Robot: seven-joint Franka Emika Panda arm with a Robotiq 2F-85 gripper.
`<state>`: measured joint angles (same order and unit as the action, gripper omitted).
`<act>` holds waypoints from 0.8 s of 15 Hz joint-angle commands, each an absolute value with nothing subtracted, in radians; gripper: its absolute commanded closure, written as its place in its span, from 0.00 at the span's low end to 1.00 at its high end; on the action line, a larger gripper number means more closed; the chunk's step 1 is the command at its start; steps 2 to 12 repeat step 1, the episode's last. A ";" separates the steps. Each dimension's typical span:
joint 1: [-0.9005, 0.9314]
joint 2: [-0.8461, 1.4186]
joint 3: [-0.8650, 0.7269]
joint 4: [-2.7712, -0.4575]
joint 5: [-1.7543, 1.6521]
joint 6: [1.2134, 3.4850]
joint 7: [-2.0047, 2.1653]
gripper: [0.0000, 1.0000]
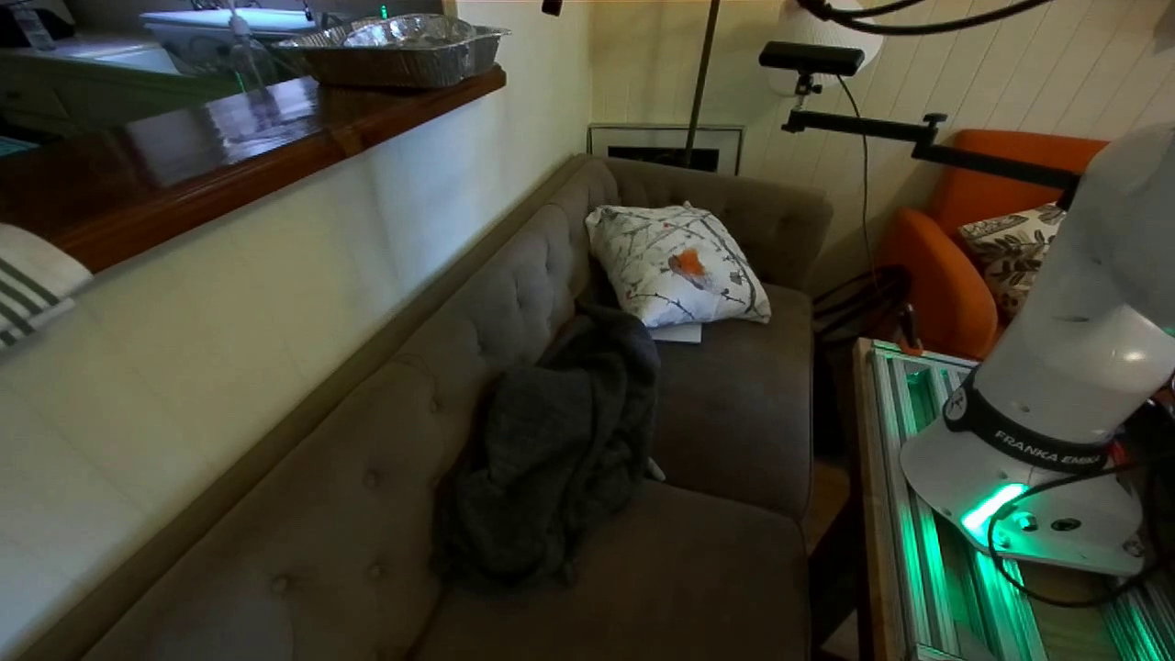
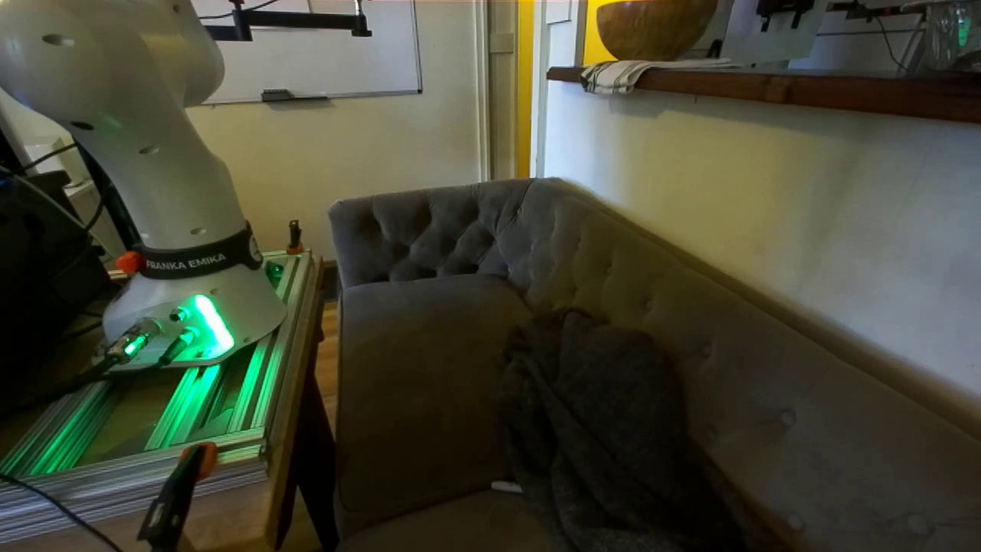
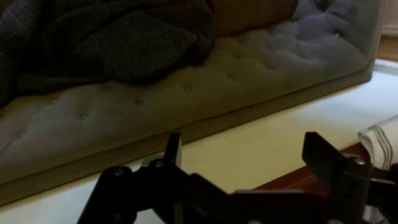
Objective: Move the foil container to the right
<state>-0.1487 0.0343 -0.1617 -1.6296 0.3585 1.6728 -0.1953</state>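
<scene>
"FRANKA EMIKA" on black band (image 1: 1035,444) around arm (image 1: 1056,363), in both exterior views, probable round logo (image 1: 956,404) alongside

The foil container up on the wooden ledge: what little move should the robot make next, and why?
Probably move the open gripper a little along the wooden ledge towards the foil container: its jaws stand apart and hold nothing, and the wrist view shows the sofa and a striped cloth, but no foil container.
</scene>
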 commanded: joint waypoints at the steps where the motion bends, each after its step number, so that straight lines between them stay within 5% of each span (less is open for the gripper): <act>1: -0.155 0.026 -0.158 -1.637 0.359 1.648 -0.225 0.00; 12: -0.155 0.026 -0.158 -1.637 0.359 1.648 -0.225 0.00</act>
